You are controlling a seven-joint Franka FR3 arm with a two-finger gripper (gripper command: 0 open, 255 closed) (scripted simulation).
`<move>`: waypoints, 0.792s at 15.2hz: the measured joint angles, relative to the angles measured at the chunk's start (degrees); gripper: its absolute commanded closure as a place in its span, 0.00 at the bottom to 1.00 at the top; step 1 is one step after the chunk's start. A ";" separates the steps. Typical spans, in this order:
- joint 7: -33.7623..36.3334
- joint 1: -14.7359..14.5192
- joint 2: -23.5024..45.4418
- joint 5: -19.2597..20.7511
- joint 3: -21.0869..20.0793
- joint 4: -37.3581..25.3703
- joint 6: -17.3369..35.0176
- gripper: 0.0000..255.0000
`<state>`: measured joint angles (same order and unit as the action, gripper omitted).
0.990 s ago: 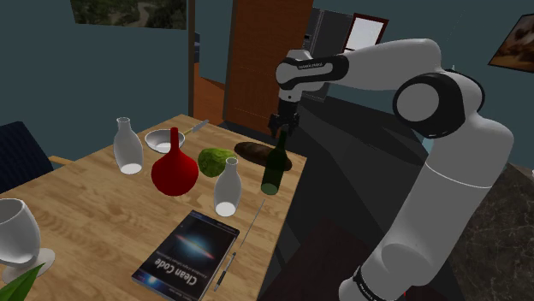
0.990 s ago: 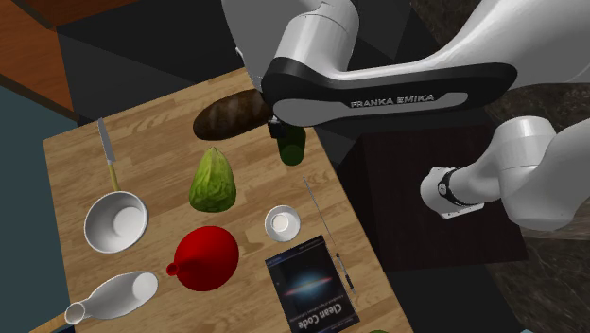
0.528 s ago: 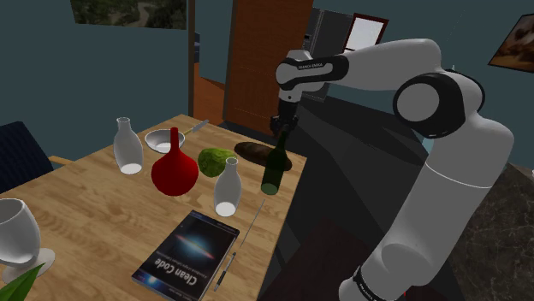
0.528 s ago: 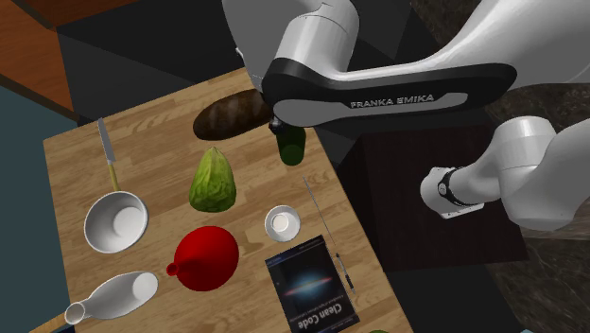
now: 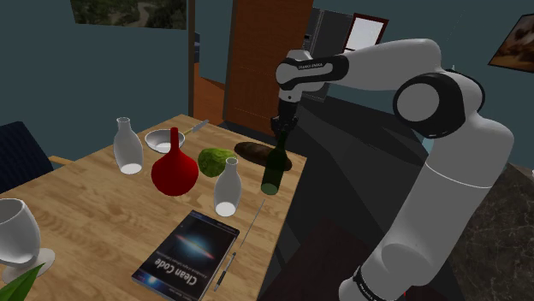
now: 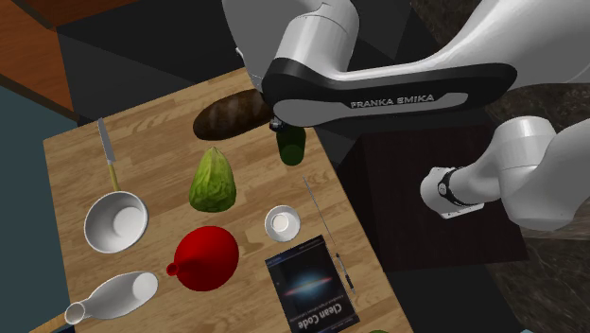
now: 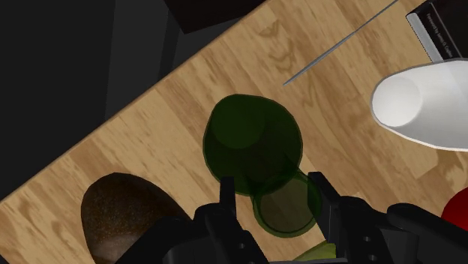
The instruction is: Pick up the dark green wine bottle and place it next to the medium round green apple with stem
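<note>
The claw straddles the neck of the dark green wine bottle, fingers apart and not gripping, probably lined up for a top grasp. The bottle stands upright near the green lettuce, on the lettuce's bench-edge side. Bare wood lies between them, flanked by a brown loaf and a white vase.

White title "Clean Code" on the dark cover of the book, lying near the red vase, white capitals "FRANKA EMIKA" on a black link of the arm, high above the red vase, smaller print on the book's cover unreadable
</note>
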<state>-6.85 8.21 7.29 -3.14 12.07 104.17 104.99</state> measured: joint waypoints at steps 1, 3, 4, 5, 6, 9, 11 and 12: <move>0.00 0.00 0.00 0.00 0.00 0.01 0.01 1.00; 0.07 -0.01 -0.19 0.05 0.00 -0.68 -0.89 1.00; 0.16 -0.04 -0.35 0.09 -0.01 -1.06 -1.43 1.00; 0.14 -0.01 -0.40 0.12 0.01 -1.71 -2.12 1.00; 0.15 0.01 -0.44 0.13 0.03 -2.56 -3.01 1.00; 0.18 0.06 -0.68 0.21 0.08 -4.48 -5.15 1.00; 0.27 0.05 -0.83 0.25 0.08 -5.89 -6.70 1.00; 0.30 0.06 -0.88 0.27 0.08 -6.52 -7.39 1.00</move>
<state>-6.55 8.27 6.41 -2.87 12.16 97.64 97.60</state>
